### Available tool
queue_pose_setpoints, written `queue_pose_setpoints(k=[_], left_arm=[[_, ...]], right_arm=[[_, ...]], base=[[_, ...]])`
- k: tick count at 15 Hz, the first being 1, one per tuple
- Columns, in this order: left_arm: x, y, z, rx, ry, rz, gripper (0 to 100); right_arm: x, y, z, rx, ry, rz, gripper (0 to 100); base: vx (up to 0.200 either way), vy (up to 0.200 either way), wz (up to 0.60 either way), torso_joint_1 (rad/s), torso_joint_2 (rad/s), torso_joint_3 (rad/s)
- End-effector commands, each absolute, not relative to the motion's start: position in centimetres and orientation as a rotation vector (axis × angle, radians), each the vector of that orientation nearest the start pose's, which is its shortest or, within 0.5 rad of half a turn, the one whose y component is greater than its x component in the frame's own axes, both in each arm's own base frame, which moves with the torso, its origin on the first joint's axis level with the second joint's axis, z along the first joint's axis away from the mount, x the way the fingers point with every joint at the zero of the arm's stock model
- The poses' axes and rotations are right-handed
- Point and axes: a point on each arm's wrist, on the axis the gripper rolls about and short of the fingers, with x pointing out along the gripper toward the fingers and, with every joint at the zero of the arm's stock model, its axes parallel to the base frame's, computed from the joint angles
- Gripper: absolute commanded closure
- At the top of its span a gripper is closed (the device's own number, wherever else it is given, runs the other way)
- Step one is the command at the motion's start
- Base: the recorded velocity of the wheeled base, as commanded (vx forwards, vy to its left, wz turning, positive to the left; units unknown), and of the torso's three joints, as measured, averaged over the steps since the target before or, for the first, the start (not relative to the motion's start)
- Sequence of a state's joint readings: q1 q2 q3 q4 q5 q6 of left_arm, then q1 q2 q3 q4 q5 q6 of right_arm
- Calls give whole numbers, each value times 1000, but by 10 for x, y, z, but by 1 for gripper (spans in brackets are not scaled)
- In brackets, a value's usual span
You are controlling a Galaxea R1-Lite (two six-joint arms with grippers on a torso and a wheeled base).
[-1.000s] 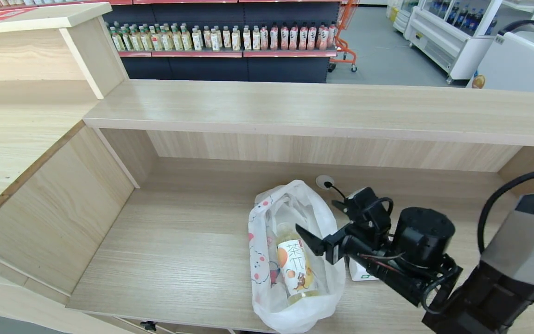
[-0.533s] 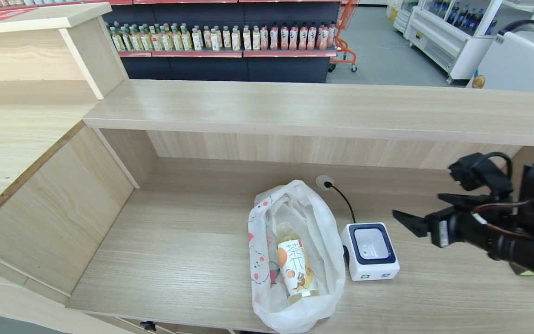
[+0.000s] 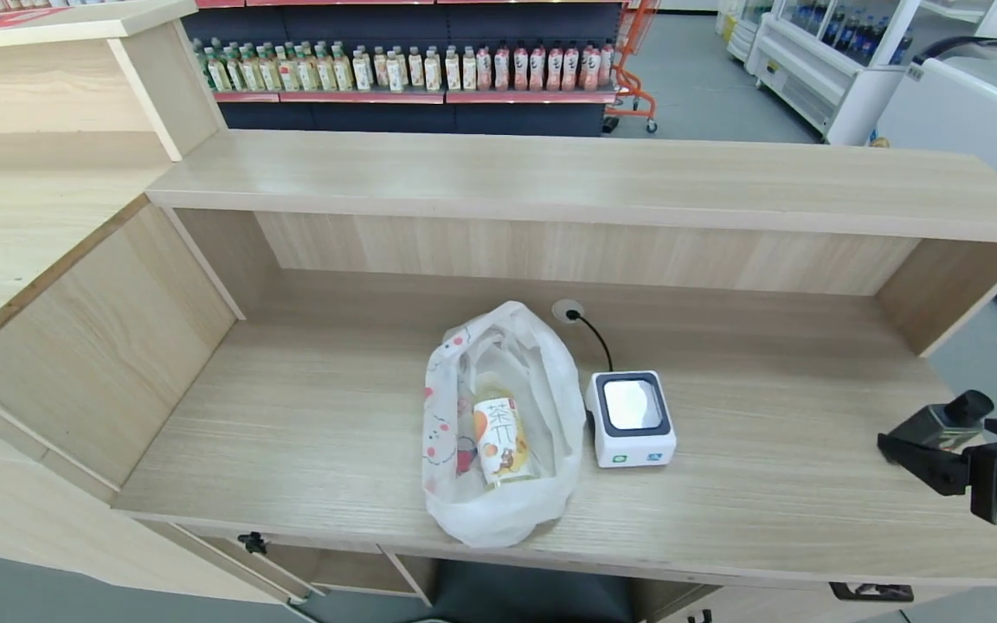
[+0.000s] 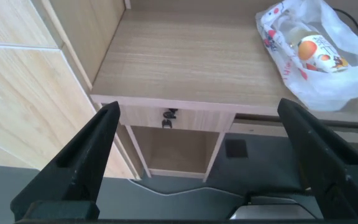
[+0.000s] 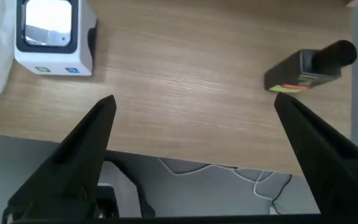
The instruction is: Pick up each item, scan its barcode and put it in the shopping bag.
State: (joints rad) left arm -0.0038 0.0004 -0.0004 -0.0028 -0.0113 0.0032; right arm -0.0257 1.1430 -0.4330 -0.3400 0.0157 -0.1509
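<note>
Head view: shopping bag (image 3: 464, 502), white with red cartoon prints, lies open on the wooden counter (image 3: 308, 433) near its front edge. A bottle (image 3: 499, 439) with an orange-and-white label lies inside it. Just right of the bag sits the white barcode scanner (image 3: 631, 419), window facing up, its black cable (image 3: 595, 337) running to a grommet at the far wall. At the far right edge the right gripper (image 3: 940, 446) hangs over the counter's end, beside a small dark bottle.

Left wrist view: the left gripper (image 4: 197, 109) has its fingers spread wide with nothing between them. It is raised in front of the counter's near edge, left of the bag.

Right wrist view: this gripper's fingers are also wide apart and empty, above the counter's near edge. The scanner is to the left and the dark bottle to the right.
</note>
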Motion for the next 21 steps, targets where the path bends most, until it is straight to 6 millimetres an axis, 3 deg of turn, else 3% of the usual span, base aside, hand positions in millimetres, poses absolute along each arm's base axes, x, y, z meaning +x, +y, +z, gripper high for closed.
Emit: queue_pose_setpoints(k=[1,7,9,13,16,21], left_arm=[[-23,0,76,5,-3,-15,0],[-23,0,76,3,0,-15,0],[-23,0,76,3,0,-17,0],[-23,0,76,3,0,-15,0],[-23,0,76,3,-3,-15,0],[-23,0,76,-2,-3,-15,0]], right_arm=[[158,-6,177,-143,391,4,0],[199,-42,161,-242,462,-122,0],[204,-46,158,-271,466,-117,0],[212,-50,137,-391,566,-52,0],[229,-53,122,-422,613,31,0],[251,-52,109,-423,595,242,0]], base=[[0,-200,0,2,2,2],[0,-200,0,6,3,5],[0,-200,0,7,7,7],[0,-200,0,4,1,4],[0,-200,0,4,5,2],[0,0,0,0,0,0]])
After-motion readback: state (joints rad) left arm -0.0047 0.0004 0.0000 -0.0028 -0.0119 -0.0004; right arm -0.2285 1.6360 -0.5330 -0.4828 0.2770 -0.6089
